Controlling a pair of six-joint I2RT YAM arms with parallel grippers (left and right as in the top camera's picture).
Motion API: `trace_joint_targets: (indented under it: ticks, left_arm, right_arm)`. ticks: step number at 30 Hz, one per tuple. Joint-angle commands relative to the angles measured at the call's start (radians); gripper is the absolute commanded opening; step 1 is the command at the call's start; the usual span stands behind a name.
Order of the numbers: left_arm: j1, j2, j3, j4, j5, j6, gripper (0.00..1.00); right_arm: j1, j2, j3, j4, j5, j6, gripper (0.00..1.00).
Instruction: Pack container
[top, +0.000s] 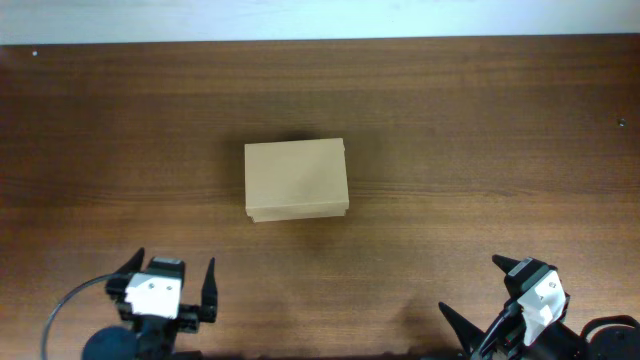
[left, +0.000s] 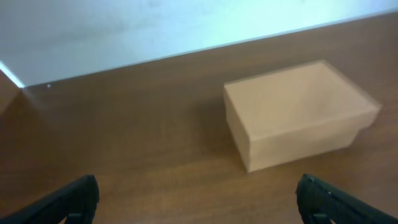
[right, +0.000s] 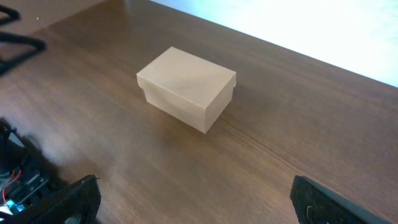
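Observation:
The container (top: 296, 180) is a small tan cardboard box with its lid shut, standing in the middle of the wooden table. It also shows in the left wrist view (left: 298, 115) and the right wrist view (right: 186, 87). My left gripper (top: 170, 285) is open and empty near the front left edge, well short of the box; in the left wrist view (left: 198, 198) its fingers stand wide apart. My right gripper (top: 480, 300) is open and empty at the front right; in the right wrist view (right: 196, 198) its fingers are spread wide over bare table.
The wooden table (top: 480, 130) ends at a pale wall along its far edge (top: 320, 20). The left arm's cables and base (right: 18, 180) show at the left of the right wrist view.

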Motion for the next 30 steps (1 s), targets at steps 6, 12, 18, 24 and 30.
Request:
trace_joint_targets:
  ticks: [6, 12, 18, 24, 30]
  left_arm:
    - [0.014, -0.051, -0.274, 0.069, -0.021, 0.074, 1.0]
    - [0.058, -0.108, -0.36, 0.079, -0.025, 0.074, 0.99]
    - [0.094, -0.108, -0.365, 0.078, -0.055, 0.074, 1.0]
    - [0.098, -0.108, -0.38, 0.045, -0.054, 0.074, 1.0]
    - [0.098, -0.108, -0.38, 0.045, -0.054, 0.074, 0.99]
  right_arm:
    - [0.005, -0.002, -0.001, 0.001, 0.012, -0.004, 0.99]
    - [0.005, -0.002, -0.001, 0.001, 0.012, -0.004, 0.99]
    - [0.005, -0.002, -0.001, 0.001, 0.012, -0.004, 0.99]
    - [0.005, -0.002, -0.001, 0.001, 0.012, -0.004, 0.99]
    - [0.005, -0.002, -0.001, 0.001, 0.012, -0.004, 0.99]
